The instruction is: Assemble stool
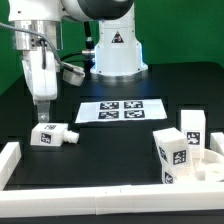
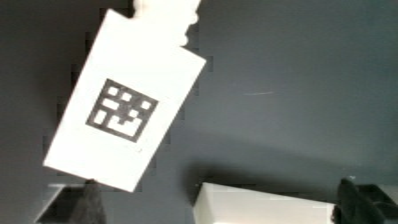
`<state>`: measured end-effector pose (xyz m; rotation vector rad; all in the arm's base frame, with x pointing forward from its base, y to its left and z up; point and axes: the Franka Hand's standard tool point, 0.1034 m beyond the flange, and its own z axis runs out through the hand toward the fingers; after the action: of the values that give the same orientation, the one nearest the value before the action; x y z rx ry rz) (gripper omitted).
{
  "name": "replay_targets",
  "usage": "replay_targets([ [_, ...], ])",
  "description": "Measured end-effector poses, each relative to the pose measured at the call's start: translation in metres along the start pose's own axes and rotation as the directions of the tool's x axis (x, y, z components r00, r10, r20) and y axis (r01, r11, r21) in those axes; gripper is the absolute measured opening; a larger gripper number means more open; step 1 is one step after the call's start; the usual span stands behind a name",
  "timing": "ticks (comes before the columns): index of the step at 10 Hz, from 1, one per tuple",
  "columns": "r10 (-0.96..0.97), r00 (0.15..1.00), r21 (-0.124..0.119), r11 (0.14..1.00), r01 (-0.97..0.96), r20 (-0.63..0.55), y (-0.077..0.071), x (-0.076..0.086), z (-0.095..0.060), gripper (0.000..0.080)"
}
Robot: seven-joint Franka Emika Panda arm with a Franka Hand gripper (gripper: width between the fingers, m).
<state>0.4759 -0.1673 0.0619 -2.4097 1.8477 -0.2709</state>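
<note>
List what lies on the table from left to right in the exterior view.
Lying leg → marker board → front upright leg → rear upright leg.

Table [image 1: 120, 150]: leg [image 1: 52, 135], marker board [image 1: 122, 111], perhaps seat [image 1: 205, 168]

No words or numbers readable. A triangular warning sign [image 1: 117, 40] stands on the arm's base [image 1: 118, 62]; square coded tags [image 1: 108, 116] mark the marker board [image 1: 90, 112], the lying leg [image 1: 52, 134] and the upright legs [image 1: 172, 155].

Leg [image 1: 50, 135] on table [image 1: 110, 150], beneath tool [image 1: 42, 113]
</note>
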Motion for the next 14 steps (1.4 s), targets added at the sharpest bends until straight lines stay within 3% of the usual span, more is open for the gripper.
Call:
replay_targets([
  [2,0.079,0.995,0.009,0.997,-0.079,0.061,0.003,0.003,-0.005,0.0649],
  [6,0.094,0.995,0.013,0.995,-0.095,0.043,0.001,0.003,-0.005,0.0649],
  [7,0.095,0.995,0.006,0.995,-0.096,0.042,0.001,0.002,-0.003,0.0649],
  [8,0.072,0.997,-0.039,0.997,-0.071,0.027,-0.004,-0.002,0.003,0.0649],
  [11,0.051,0.998,-0.048,0.998,-0.050,0.023,-0.004,-0.003,0.005,0.0649],
  [12,0.088,0.995,-0.051,0.995,-0.086,0.053,0.004,-0.003,0.007,0.0649],
  [14,0.223,0.957,-0.081,0.974,-0.211,0.184,0.017,-0.005,0.006,0.0649],
])
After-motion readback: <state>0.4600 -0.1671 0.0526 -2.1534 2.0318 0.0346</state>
